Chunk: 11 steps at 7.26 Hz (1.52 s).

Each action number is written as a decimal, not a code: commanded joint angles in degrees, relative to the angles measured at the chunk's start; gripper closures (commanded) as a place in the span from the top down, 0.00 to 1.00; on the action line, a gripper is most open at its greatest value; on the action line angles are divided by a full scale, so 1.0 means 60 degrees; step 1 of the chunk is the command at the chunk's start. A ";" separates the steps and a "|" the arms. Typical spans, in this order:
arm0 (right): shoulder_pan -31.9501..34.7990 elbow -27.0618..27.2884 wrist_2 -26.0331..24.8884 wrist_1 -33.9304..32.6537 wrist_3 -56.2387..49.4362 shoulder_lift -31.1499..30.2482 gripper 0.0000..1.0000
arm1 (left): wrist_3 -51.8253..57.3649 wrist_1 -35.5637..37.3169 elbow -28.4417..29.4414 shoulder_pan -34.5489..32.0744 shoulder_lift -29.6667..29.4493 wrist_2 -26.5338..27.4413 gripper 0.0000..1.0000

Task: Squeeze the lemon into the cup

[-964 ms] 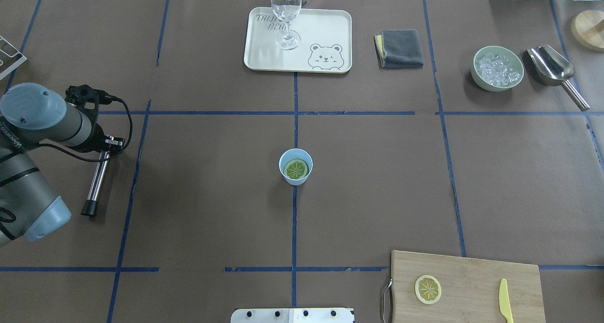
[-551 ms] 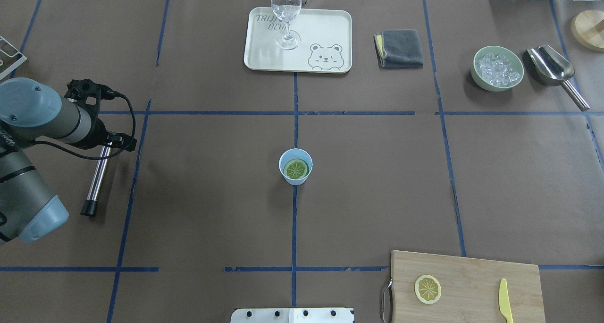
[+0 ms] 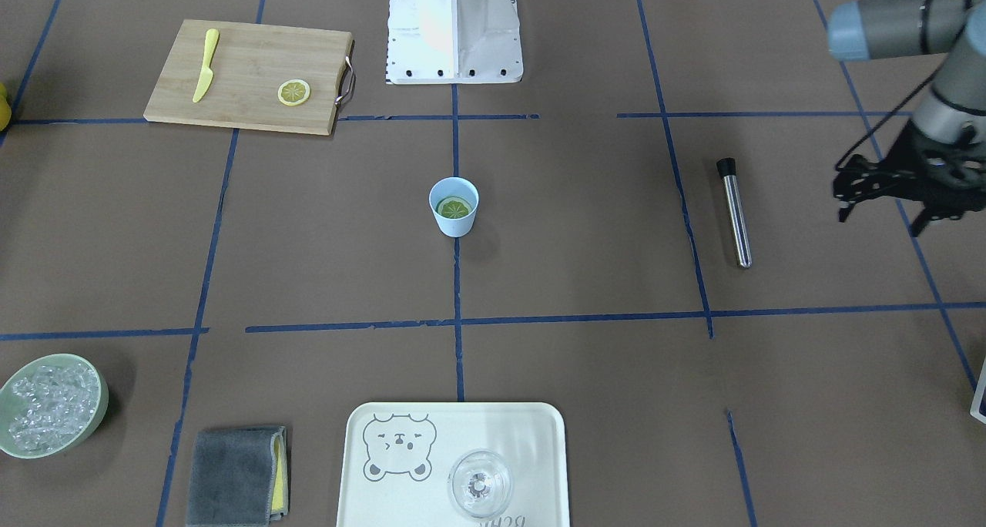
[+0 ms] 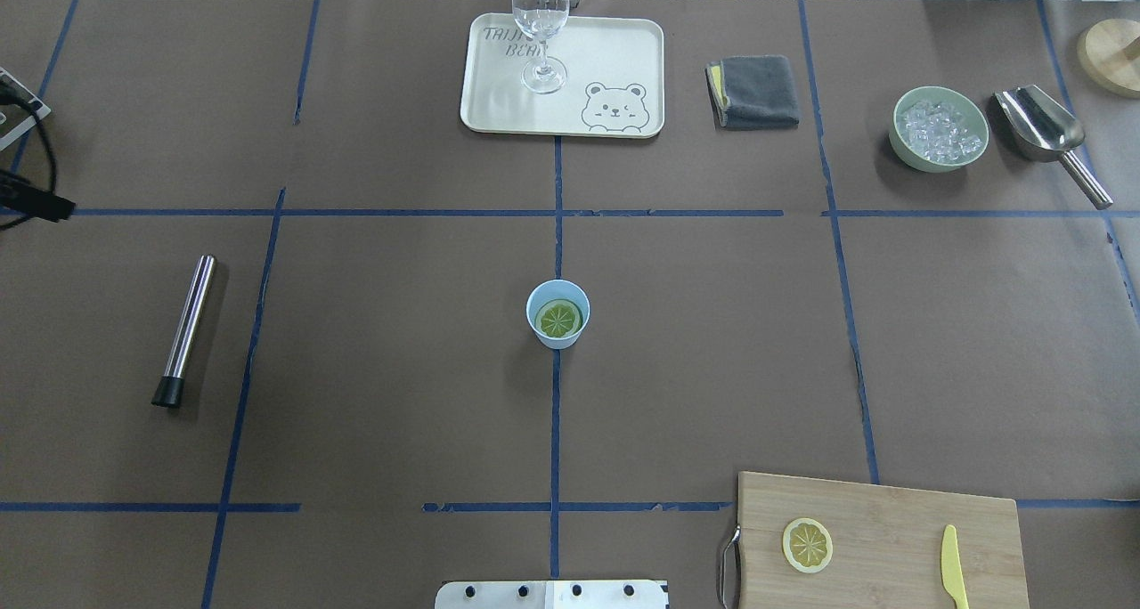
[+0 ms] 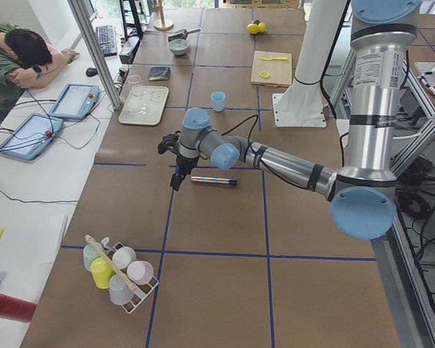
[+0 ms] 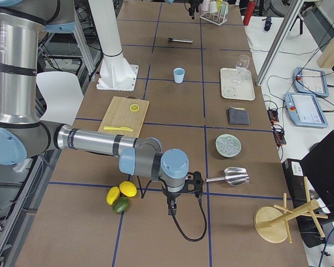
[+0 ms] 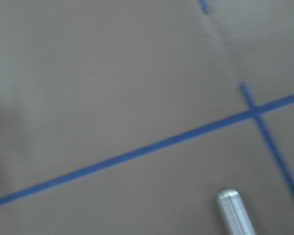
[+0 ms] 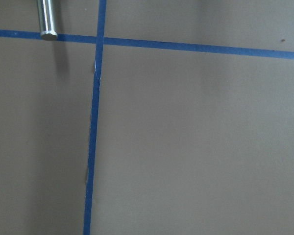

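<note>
Bamboo is seen nearest the robot in the overhead view: a flat rectangular cutting board [image 4: 891,520] with a metal loop handle, placed at five o'clock from the cup [image 4: 558,288]. A second slice [image 4: 808,545], thin, round and spoked, is laid on it, and a yellow knife [image 4: 954,567] is laid well apart from that slice.

The cup, small, light blue and tapered, is stood upright at mid-table. The lemon slice [image 4: 559,319] is lodged flat inside it, below the rim.

At nine o'clock a polished steel rod [image 4: 183,330] with a black cap is laid flat. Beyond it the black left gripper [image 3: 886,199] is held above the table, apart from the rod; how wide its jaws stand cannot be told. Out toward three o'clock the right gripper [image 6: 178,200] is pointed down near the scoop's handle, and its opening cannot be told either.

Farthest, at twelve o'clock, a cream tray [image 4: 623,57] with rounded corners and a bear drawing is set, with a clear stemmed glass [image 4: 540,35] upright on it. A folded grey cloth [image 4: 757,91] is found at one o'clock, and at two o'clock a pale green bowl [image 4: 895,128] of ice with a steel scoop [image 4: 1038,124] just beside it.
</note>
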 commanded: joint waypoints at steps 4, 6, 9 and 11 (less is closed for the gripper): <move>0.0000 0.0001 0.0015 0.0000 -0.0004 -0.0015 1.00 | 0.3584 0.4440 0.0611 -0.4337 0.0449 -0.1568 1.00; 0.0000 0.0015 0.0015 0.0015 0.0010 0.0014 1.00 | 0.3600 0.4363 0.0465 -0.4959 0.1222 -0.2402 1.00; 0.0000 0.0030 0.0015 0.0015 -0.0004 0.0043 1.00 | 0.3512 0.4245 0.0653 -0.4944 0.1094 -0.2332 1.00; 0.0000 0.0030 0.0015 0.0015 -0.0005 0.0043 1.00 | 0.3555 0.4244 0.0597 -0.4974 0.1122 -0.2332 1.00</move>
